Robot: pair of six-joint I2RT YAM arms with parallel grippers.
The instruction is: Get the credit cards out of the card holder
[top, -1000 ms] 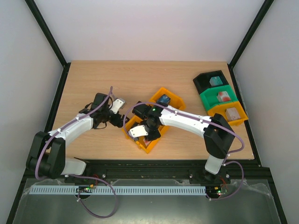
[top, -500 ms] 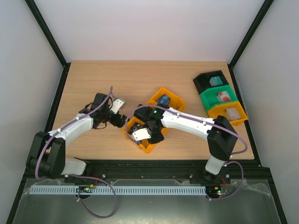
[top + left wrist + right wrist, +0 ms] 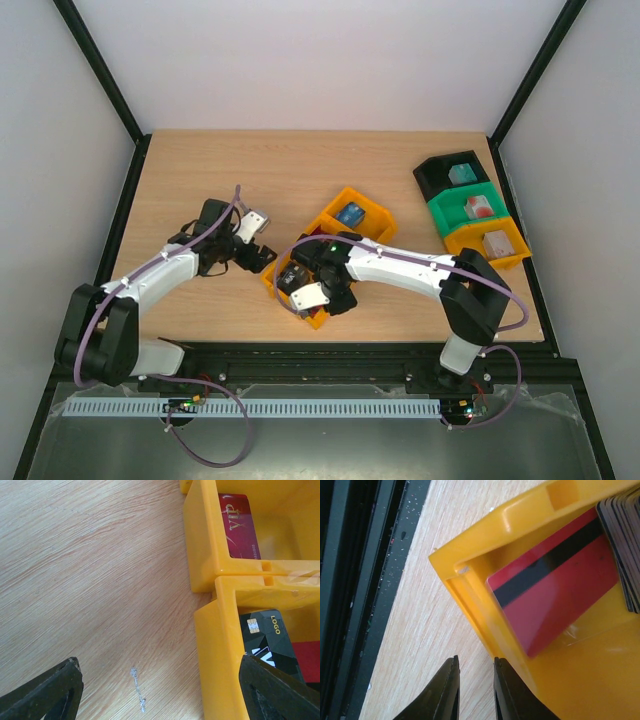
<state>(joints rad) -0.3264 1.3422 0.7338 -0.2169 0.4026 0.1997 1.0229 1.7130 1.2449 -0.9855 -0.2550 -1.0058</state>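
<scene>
Where print is legible | dark card [image 3: 272, 642]: LOGO | red card [image 3: 239, 527]: VIP

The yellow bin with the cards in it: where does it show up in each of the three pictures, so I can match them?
Top external: the yellow bin lies on a slant near the middle of the table.
Left wrist: it runs down the right side, with two compartments showing.
Right wrist: it fills the upper right, with one corner showing.
Shared landmark: the wooden table right beside the bin's outer wall.
</scene>
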